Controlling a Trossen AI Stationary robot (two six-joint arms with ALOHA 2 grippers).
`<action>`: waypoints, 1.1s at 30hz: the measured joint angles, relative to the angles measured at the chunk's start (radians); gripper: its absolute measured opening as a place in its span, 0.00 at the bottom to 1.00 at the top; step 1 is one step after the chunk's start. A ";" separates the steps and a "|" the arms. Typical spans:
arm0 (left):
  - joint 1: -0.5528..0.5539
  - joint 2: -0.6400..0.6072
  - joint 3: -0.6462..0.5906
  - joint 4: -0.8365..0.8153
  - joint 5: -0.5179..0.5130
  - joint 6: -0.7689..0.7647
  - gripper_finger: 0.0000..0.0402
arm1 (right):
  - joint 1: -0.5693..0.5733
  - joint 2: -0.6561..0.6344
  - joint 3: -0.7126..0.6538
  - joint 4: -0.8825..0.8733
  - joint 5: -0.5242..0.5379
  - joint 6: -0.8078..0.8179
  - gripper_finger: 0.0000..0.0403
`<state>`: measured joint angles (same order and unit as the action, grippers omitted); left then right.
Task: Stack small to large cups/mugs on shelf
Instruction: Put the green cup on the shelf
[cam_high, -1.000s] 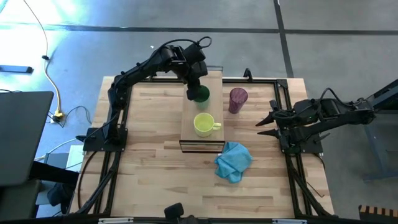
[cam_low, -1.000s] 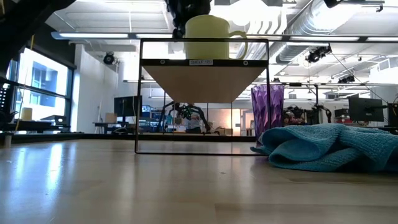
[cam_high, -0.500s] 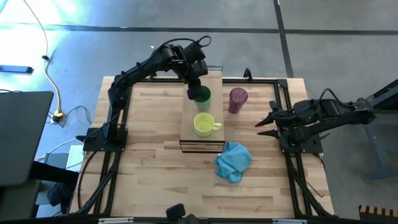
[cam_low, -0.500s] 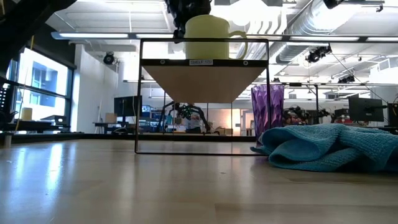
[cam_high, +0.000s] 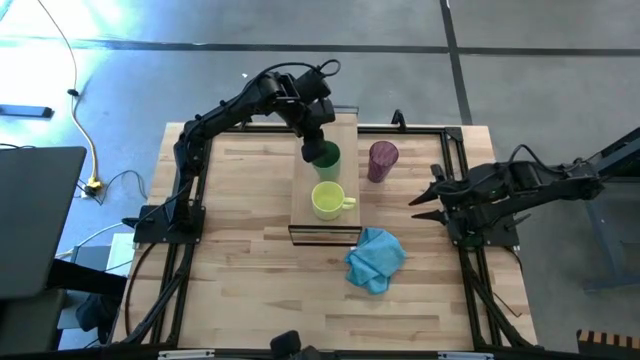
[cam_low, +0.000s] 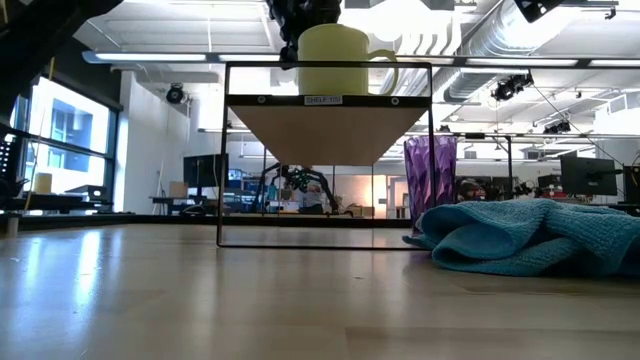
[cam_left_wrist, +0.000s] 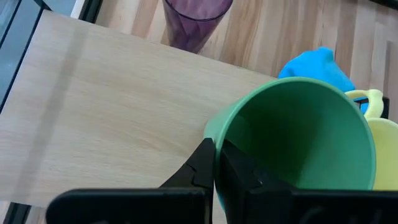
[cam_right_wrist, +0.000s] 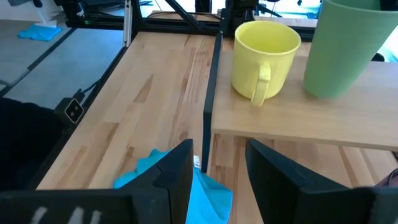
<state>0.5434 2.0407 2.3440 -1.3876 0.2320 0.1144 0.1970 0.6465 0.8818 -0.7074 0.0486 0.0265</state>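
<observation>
The left gripper (cam_high: 312, 143), near the top centre of the high view, pinches the rim of the green cup (cam_high: 323, 154) on the shelf (cam_high: 337, 128) behind the yellow mug (cam_high: 327, 200), so I think it should lower it flat and upright before letting go, while the right gripper (cam_high: 424, 198) waits partly open and empty at the right.

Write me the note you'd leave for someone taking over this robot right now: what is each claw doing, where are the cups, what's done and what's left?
Left gripper: shut on the rim of the green cup, which is on the shelf.
Right gripper: open, empty, waiting over the table's right side.
Yellow mug: on the shelf, next to the green cup.
Purple tumbler: on the table beside the shelf.
Done: two cups on the shelf.
Left: release the green cup, bring up the tumbler.
</observation>
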 joint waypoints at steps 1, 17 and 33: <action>0.000 0.000 0.000 0.000 0.003 0.000 0.00 | 0.000 -0.001 0.000 0.000 0.000 0.000 0.35; -0.007 0.020 0.000 -0.009 0.007 0.012 0.00 | 0.000 -0.001 0.000 0.002 0.000 0.000 0.35; -0.009 0.019 0.000 -0.024 -0.007 0.008 0.00 | 0.000 -0.001 0.000 0.005 0.000 0.019 0.35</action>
<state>0.5346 2.0598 2.3436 -1.4118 0.2251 0.1226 0.1970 0.6460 0.8814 -0.7024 0.0486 0.0452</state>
